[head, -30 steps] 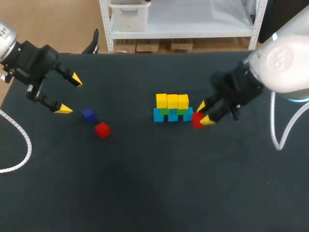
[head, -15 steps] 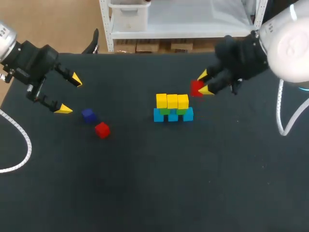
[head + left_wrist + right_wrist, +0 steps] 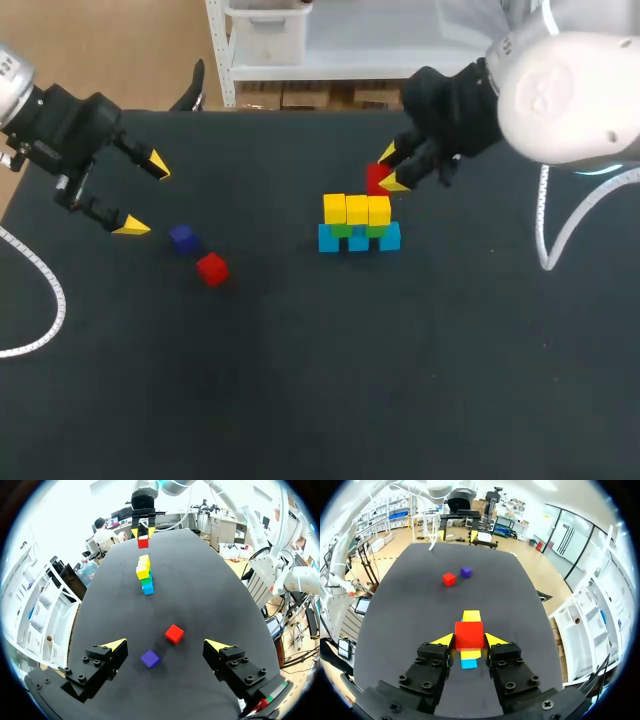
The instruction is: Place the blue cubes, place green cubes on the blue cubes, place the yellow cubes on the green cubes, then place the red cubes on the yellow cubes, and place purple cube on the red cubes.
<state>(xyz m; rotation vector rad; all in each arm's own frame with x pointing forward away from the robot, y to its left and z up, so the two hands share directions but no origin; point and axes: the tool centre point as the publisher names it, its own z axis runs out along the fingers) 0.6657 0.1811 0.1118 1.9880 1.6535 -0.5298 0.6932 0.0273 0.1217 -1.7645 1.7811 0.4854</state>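
Note:
A stack stands mid-table: a row of blue cubes (image 3: 358, 240), green cubes (image 3: 343, 230) on them, and three yellow cubes (image 3: 357, 209) on top. My right gripper (image 3: 389, 168) hangs just above and behind the stack's right end, shut on a red cube (image 3: 377, 179); that red cube (image 3: 469, 634) sits between its fingers, over the stack (image 3: 469, 655). A second red cube (image 3: 211, 268) and a purple cube (image 3: 182, 238) lie on the table at the left. My left gripper (image 3: 142, 194) is open beside them; the purple cube (image 3: 150, 658) and red cube (image 3: 174, 633) lie ahead of its fingers.
The table (image 3: 300, 380) is covered in black cloth. A white cable (image 3: 35, 300) loops across its left edge, and another cable (image 3: 560, 250) hangs by my right arm.
My right gripper lifted the red cube from the table beside the stack's right end, up and leftward to above the yellow cubes. The left arm stayed still.

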